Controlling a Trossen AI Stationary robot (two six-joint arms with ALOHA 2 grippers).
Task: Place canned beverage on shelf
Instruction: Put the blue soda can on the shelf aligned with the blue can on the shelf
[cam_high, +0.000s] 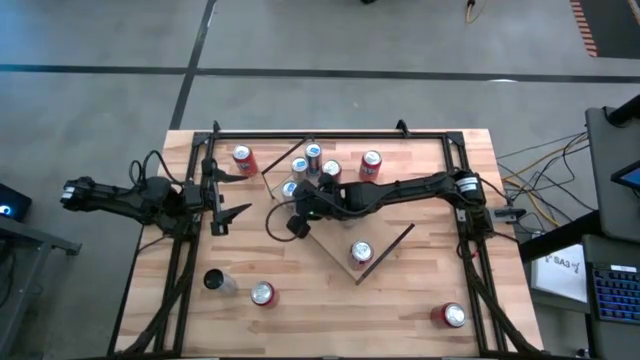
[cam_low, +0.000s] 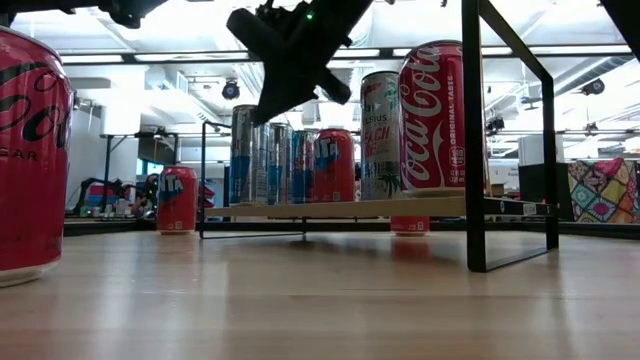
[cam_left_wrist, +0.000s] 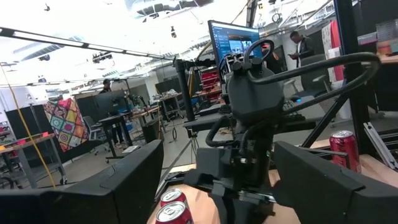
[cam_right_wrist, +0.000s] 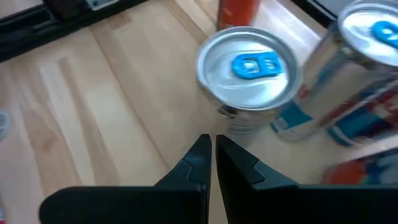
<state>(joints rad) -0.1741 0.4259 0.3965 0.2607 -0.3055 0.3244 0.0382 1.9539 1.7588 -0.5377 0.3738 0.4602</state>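
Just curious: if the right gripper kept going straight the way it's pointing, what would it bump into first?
Probably the silver can with the blue tab, right ahead of the shut right gripper; depth is hard to judge.

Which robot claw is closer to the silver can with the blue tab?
The right gripper: it hangs shut just above the silver can on the shelf. The left gripper waits open near the table's left edge.

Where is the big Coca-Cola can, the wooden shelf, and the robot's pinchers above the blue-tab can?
Coca-Cola can (cam_low: 442, 120), low view, on its red side by the white lettering.
shelf (cam_high: 385, 238), high view, on bare board.
right gripper (cam_right_wrist: 212, 155), right wrist view, between its closed fingertips.
blue-tab can (cam_right_wrist: 250, 70), right wrist view, on its silver lid.
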